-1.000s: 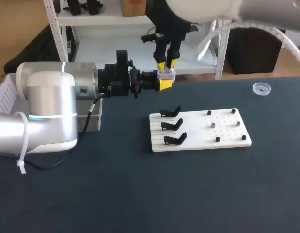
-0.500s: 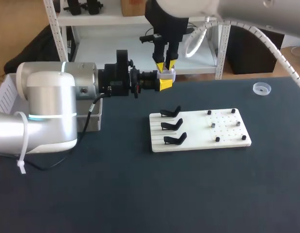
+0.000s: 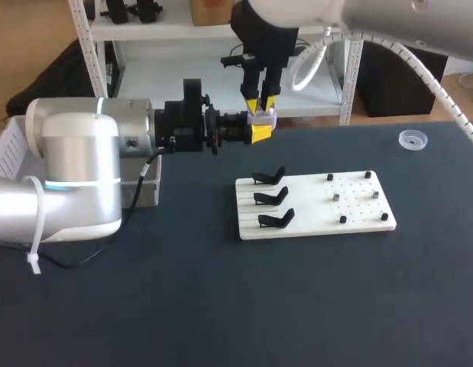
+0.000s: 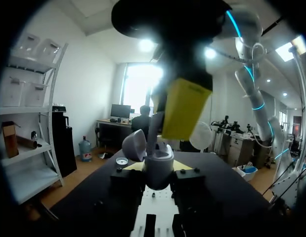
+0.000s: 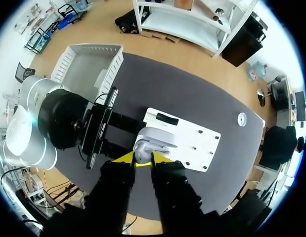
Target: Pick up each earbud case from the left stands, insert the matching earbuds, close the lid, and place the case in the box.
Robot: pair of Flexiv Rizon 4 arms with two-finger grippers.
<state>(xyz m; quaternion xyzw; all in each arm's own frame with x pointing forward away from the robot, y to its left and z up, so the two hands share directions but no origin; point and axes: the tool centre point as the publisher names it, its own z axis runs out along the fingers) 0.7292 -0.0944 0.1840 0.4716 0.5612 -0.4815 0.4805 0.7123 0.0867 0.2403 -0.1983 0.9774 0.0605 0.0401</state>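
The left jaws grip the open white earbud case (image 3: 264, 116) above the table's (image 3: 221, 306) far edge, while the right jaws, whose state I cannot tell, have edged slightly left above it and settled, probably seating an earbud; no writing is legible.

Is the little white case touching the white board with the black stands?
Apart. Head view: the earbud case is in the left end effector, with bare table before the board.
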